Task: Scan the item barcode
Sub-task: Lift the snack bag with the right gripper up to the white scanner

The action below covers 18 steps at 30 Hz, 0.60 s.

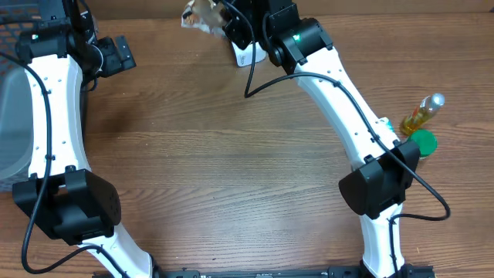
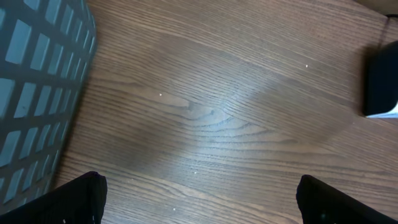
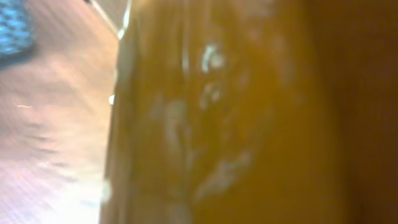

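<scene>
The item is a crinkly, shiny brown and clear packet (image 1: 202, 15) at the table's far edge, top centre in the overhead view. My right gripper (image 1: 230, 28) is up against it and shut on it. In the right wrist view a blurred orange-brown surface of the packet (image 3: 249, 112) fills the frame and hides the fingers. No barcode shows. My left gripper (image 1: 123, 52) hovers at the far left, wide open over bare wood; in the left wrist view the left gripper (image 2: 199, 202) has nothing between its fingertips (image 2: 81, 196).
A white object (image 1: 245, 54) lies under the right arm, next to the packet. A black and white device (image 2: 380, 81) shows at the right edge of the left wrist view. A grey mesh basket (image 1: 15, 116) stands left. A yellow-liquid bottle (image 1: 424, 112) and green lid (image 1: 423, 141) sit right.
</scene>
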### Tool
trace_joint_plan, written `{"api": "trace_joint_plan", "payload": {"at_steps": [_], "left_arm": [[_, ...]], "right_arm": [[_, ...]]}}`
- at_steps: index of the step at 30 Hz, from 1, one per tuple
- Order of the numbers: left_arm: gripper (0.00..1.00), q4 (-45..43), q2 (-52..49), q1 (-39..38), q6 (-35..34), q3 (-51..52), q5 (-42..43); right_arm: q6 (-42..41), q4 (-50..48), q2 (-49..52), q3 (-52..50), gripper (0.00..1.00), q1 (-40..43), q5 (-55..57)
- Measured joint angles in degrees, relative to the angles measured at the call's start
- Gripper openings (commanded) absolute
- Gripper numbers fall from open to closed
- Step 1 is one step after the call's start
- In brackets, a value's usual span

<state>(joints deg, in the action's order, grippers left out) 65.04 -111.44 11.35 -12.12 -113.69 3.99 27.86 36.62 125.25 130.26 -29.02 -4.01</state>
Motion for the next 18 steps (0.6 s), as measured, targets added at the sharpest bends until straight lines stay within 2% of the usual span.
{"api": "trace_joint_plan", "payload": {"at_steps": [7,18], "left_arm": [[1.0,0.02,0.0,0.0,0.0,0.0,0.02],[1.0,0.0,0.0,0.0,0.0,0.0,0.0]], "right_arm": [[9.03,-9.18,6.64,0.0,0.04,0.0,7.87],[17.03,-21.31,12.81,0.0,0.04,0.0,11.06]]}}
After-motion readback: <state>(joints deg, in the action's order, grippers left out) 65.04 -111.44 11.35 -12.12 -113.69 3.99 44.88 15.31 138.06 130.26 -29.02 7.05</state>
